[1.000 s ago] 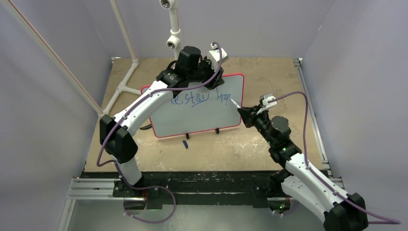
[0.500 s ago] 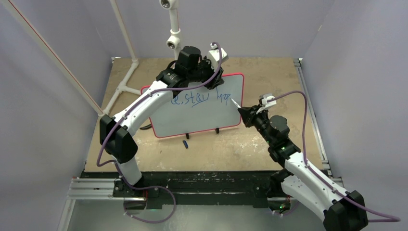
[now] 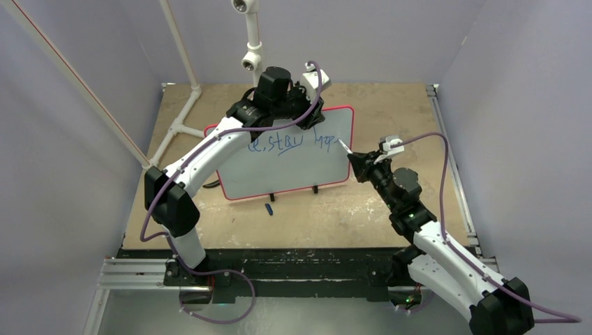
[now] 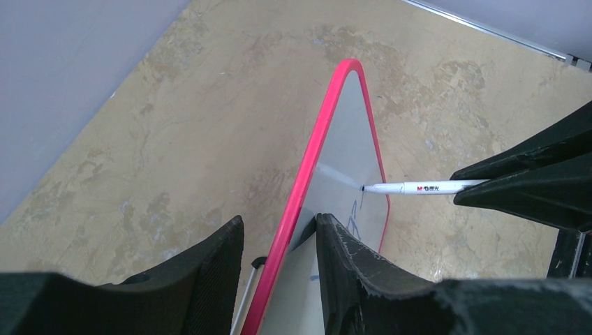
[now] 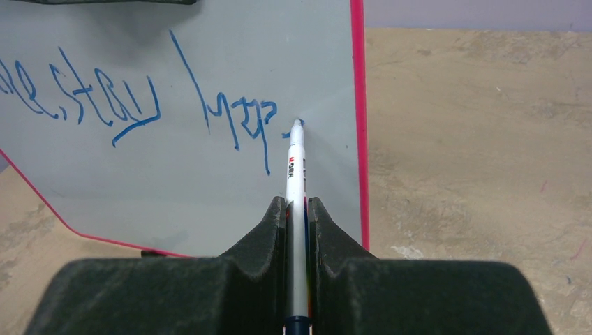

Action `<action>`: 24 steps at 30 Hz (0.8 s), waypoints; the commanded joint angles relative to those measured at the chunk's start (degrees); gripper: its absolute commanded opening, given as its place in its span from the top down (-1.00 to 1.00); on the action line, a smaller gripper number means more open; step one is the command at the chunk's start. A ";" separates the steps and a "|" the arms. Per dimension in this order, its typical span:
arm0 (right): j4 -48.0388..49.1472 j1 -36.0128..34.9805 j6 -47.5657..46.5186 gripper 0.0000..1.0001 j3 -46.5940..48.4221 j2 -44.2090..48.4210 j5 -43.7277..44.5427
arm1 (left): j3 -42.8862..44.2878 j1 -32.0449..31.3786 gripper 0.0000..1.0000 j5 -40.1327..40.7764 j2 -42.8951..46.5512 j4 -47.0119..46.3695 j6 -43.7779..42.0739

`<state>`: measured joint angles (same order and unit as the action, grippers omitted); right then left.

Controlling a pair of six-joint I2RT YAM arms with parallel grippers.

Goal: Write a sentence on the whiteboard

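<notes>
The last word is in hand. The right tool (image 5: 297, 202) pinches a slim white marker pen (image 5: 296, 167), its tip on the red-framed pale grey whiteboard (image 3: 293, 174) standing on the brown desk (image 3: 391, 112). The tip ends the blue handwritten sentence (image 5: 132, 105). The left tool (image 4: 278, 223) clamps the board's top edge. Next needs short strokes, since little room remains.

— Smooth, rounded white shells on the left arm (image 3: 199, 150) and right arm (image 3: 454, 265)?
— Yes, with black blocks at joints and bases.
— Cabling?
— Thin purple cables (image 3: 442, 174), looped along each arm.
— And the left gripper (image 4: 279, 218), right gripper (image 5: 297, 200)?
— Matte black, wedge-shaped fingers (image 5: 258, 244), grainy surface. Small white mount (image 3: 389, 146) behind each.
</notes>
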<state>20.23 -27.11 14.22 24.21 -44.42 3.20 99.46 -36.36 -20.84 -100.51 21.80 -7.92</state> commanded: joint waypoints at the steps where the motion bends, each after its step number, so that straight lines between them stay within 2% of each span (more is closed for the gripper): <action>1: 3.49 -0.08 -1.33 1.00 2.05 -1.88 -2.18 | -0.76 0.57 0.18 -0.78 2.43 0.35 1.27; 16: 0.83 -0.09 -0.38 1.00 1.99 -3.48 -3.11 | -0.73 0.57 0.18 -0.86 2.34 0.34 1.33; 24: -1.49 -0.10 0.35 1.00 2.20 -2.81 -0.78 | -0.77 0.67 0.18 -0.78 2.51 0.33 1.33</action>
<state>20.27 -27.11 14.20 24.29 -47.29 0.32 99.46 -36.01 -20.82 -100.49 21.87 -7.90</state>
